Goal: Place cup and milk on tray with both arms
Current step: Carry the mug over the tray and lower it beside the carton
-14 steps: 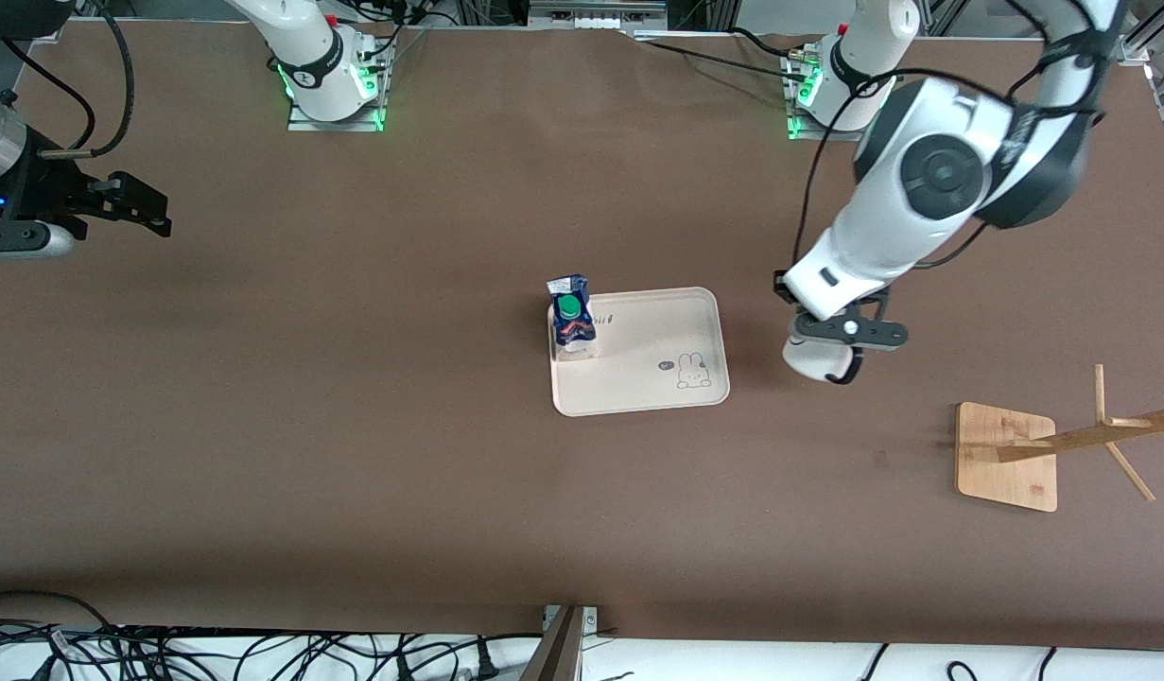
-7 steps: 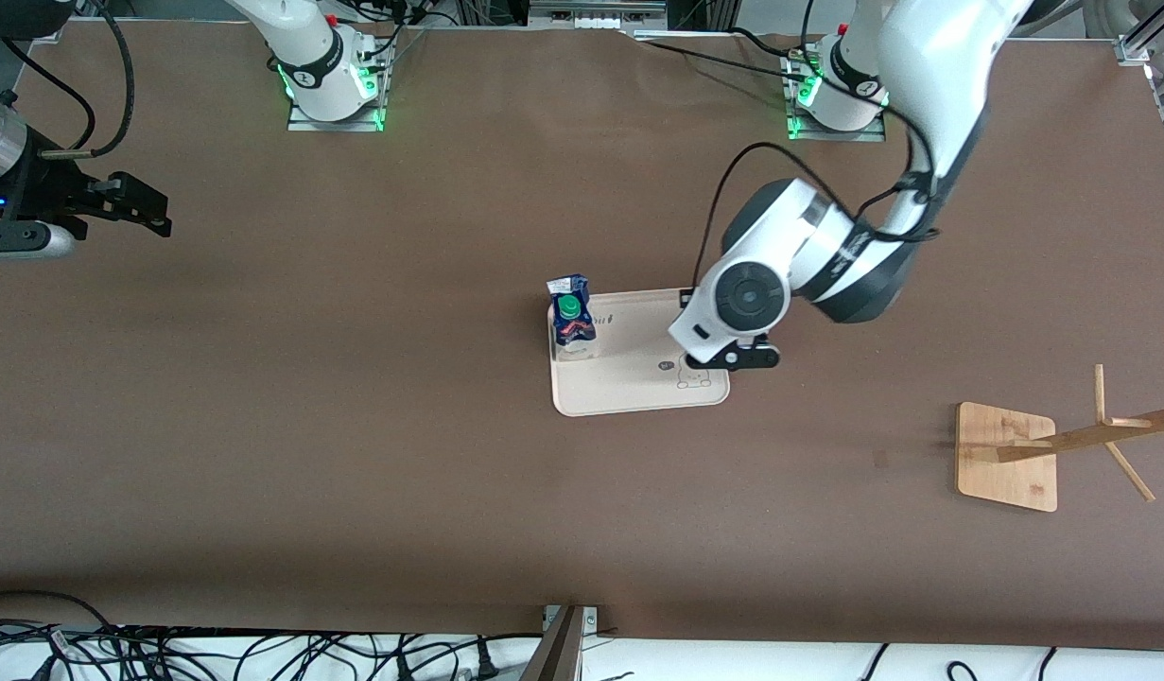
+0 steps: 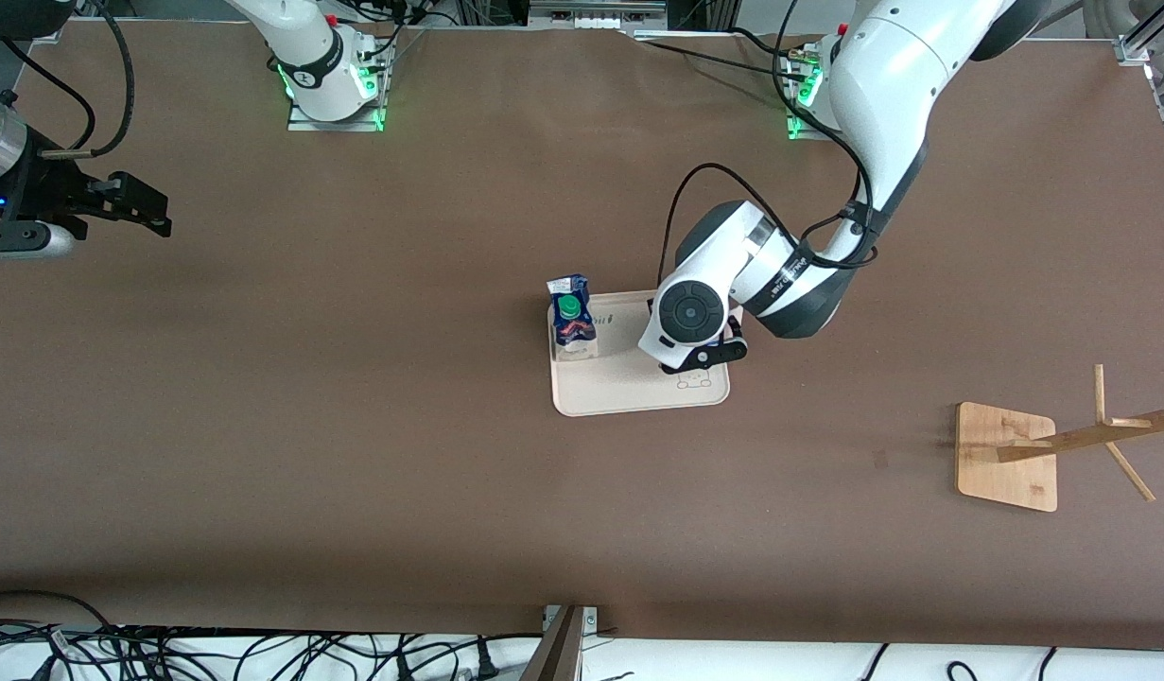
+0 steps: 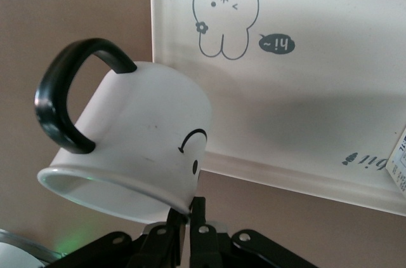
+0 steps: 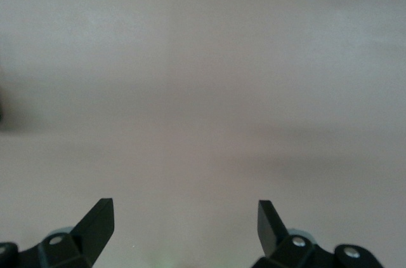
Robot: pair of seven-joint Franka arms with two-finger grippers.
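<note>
- We see the left gripper [image 4: 184, 233] pinching the rim of the white smiley-face mug [image 4: 136, 147], tipped, over the edge of the cream-beige rabbit tray [image 3: 629, 388] at the frame's centre.
- The blue gable-top milk carton [image 3: 571, 317] stands on the tray's upper left corner.
- The right gripper [image 5: 184, 227] waits spread wide at the frame's left edge.

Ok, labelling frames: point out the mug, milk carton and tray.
mug [image 4: 136, 138], left wrist view, white side wall.
milk carton [image 3: 572, 323], front view, blue front.
tray [image 3: 619, 392], front view, bare floor.
</note>
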